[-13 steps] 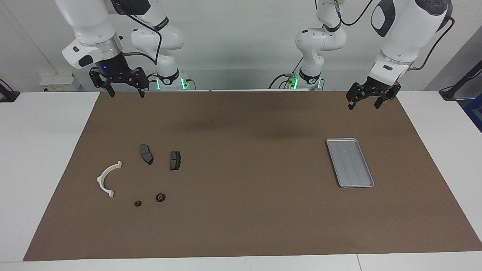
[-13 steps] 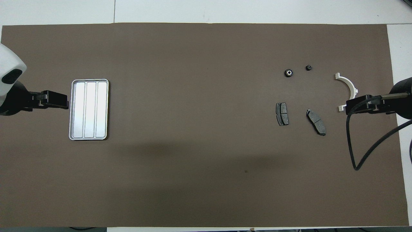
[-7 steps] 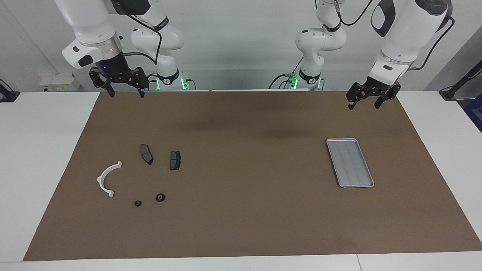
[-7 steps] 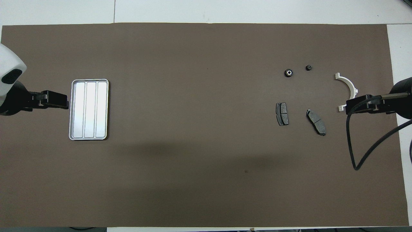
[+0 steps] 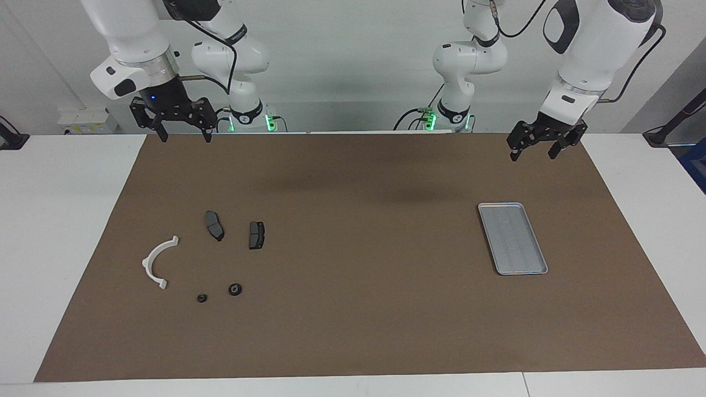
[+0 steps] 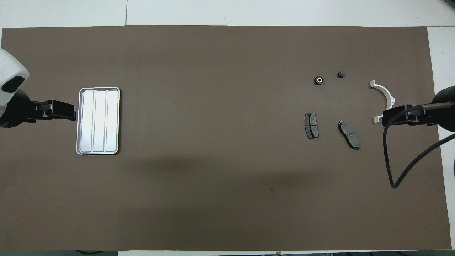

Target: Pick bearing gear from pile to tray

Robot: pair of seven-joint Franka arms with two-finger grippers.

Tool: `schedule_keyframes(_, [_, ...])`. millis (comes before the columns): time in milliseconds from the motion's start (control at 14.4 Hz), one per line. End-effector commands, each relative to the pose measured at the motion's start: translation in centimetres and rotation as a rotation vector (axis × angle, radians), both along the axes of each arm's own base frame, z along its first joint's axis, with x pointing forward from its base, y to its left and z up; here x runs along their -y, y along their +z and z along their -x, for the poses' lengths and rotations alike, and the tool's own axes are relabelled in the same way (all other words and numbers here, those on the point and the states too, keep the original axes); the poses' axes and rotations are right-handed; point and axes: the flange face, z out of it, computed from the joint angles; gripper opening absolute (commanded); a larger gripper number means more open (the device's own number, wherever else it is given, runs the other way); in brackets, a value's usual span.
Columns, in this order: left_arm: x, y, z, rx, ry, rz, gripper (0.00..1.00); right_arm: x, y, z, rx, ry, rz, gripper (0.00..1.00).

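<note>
Fingers: both pairs spread, nothing held.
Right gripper [image 5: 181, 130]: raised over mat edge nearest robots (pile end).
Left gripper [image 5: 534, 148]: raised, tray end.
Bearing gears [image 5: 235, 289]: on mat [image 5: 353, 309], farther than brake pads [image 5: 256, 235].
Tray [image 5: 512, 238]: well apart.

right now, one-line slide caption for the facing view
Both open pincers, right and left, hang above the brown mat; small black gears lie apart from the grey ridged metal tray.

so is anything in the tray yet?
No, the tray shows only its bare ridged floor, and both small black gears lie on the brown mat with the other parts.
</note>
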Motion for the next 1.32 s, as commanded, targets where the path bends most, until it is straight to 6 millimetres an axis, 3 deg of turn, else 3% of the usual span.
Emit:
schedule_keyframes(0, [-0.2, 0.2, 0.9, -0.006, 0.0, 0.005, 1.0, -0.2, -0.1, 0.6, 0.012, 0.012, -0.003, 1.0])
schedule_keyframes(69, [-0.2, 0.2, 0.9, -0.006, 0.0, 0.005, 1.0, -0.2, -0.4, 0.2, 0.036, 0.038, -0.004, 1.0])
schedule_keyframes(208, [-0.2, 0.2, 0.9, -0.005, 0.0, 0.005, 1.0, -0.3, -3.4, -1.0, 0.063, 0.03, -0.01, 1.0])
schedule_keyframes(762, [-0.2, 0.2, 0.9, -0.006, 0.0, 0.005, 1.0, -3.2, -24.0, -13.4, 0.086, -0.177, -0.033, 1.0])
schedule_keyframes(1040, [-0.2, 0.2, 0.9, -0.006, 0.0, 0.005, 1.0, -4.1, -30.1, -18.6, 0.07, -0.259, 0.019, 1.0])
schedule_keyframes(1248, [-0.2, 0.2, 0.9, -0.006, 0.0, 0.005, 1.0, -4.0, -33.2, -20.0, 0.059, -0.292, 0.05, 1.0])
